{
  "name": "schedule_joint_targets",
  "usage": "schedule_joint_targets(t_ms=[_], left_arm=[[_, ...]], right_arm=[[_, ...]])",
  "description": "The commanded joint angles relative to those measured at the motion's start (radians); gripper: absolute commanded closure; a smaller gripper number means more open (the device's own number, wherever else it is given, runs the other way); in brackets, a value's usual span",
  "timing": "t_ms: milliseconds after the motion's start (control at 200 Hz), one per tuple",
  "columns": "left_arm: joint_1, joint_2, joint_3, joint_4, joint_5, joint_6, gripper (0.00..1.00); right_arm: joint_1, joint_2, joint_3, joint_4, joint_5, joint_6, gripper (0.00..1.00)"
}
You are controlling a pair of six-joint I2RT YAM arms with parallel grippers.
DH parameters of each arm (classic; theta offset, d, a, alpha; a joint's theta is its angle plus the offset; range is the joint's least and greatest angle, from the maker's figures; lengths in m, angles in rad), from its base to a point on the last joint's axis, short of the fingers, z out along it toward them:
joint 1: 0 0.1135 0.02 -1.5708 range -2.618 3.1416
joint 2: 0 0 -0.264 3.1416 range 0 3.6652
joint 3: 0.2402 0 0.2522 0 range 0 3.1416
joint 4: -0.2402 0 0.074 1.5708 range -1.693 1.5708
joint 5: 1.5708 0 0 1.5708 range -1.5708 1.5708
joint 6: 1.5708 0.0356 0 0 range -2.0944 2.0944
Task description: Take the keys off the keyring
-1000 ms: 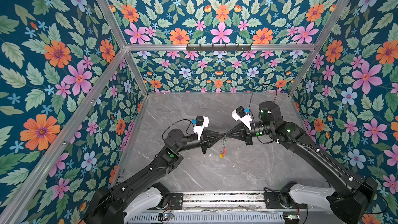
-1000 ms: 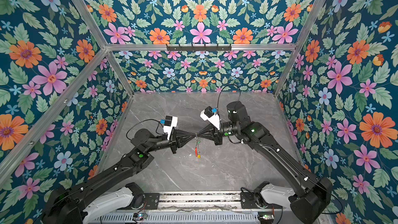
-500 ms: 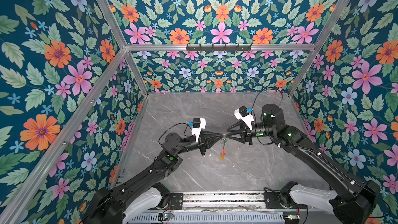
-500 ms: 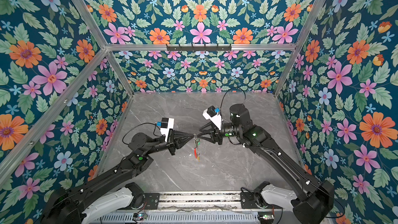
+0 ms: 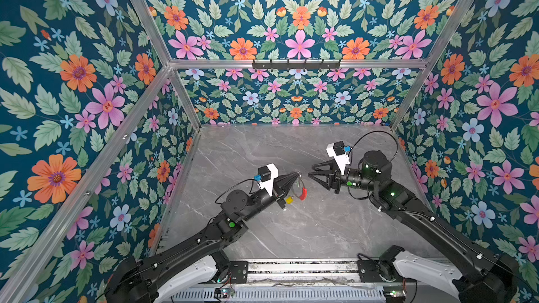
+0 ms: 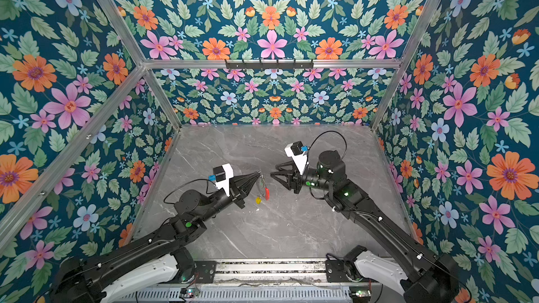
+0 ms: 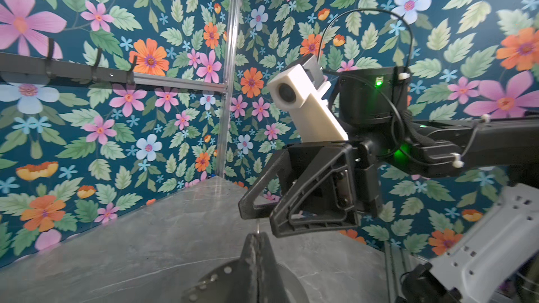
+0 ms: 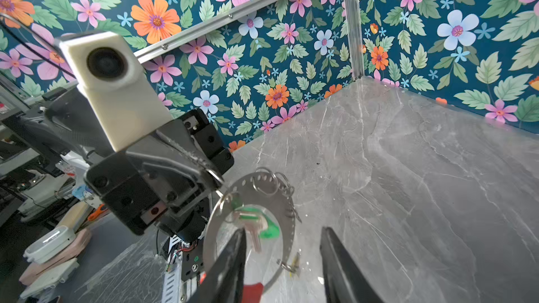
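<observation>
My left gripper [image 5: 298,174] is shut on the top of the keyring [image 5: 297,186], a thin grey loop that hangs below its tip above the table. A red sleeve [image 5: 303,193] and a yellow-headed key [image 5: 289,199] dangle at the loop's lower part; both top views show them. In the right wrist view the loop [image 8: 287,199] carries small silver rings, a green-headed key [image 8: 269,228] inside it, and the red sleeve [image 8: 252,292]. My right gripper [image 5: 311,171] stands open a short gap to the right of the keyring, holding nothing. Its fingers [image 8: 233,257] frame the loop without touching it.
The grey marble table [image 5: 306,228] is walled by floral panels on three sides. A black hook rail [image 5: 296,64] runs along the back wall. Both arm bases sit on the metal rail [image 5: 300,269] at the front edge.
My right gripper has opened, let go of the keyring and drawn back to the right. The left gripper stays shut and keeps the keyring, which now hangs from it alone.
</observation>
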Motion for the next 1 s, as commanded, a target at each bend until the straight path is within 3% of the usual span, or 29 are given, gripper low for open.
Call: schedule_joint_targets(t_ms=[0, 325, 995], left_arm=[[-0.024, -0.001, 0.001, 0.018, -0.177, 0.102, 1.00], [-0.055, 0.000, -0.020, 0.051, -0.222, 0.149, 1.00], [-0.063, -0.013, -0.077, 0.148, -0.187, 0.171, 1.00]], right_arm=[[0.002, 0.002, -0.007, 0.062, 0.032, 0.025, 0.57], [0.000, 0.016, -0.021, 0.061, 0.028, 0.031, 0.57], [0.001, 0.028, -0.029, 0.060, 0.040, 0.046, 0.57]])
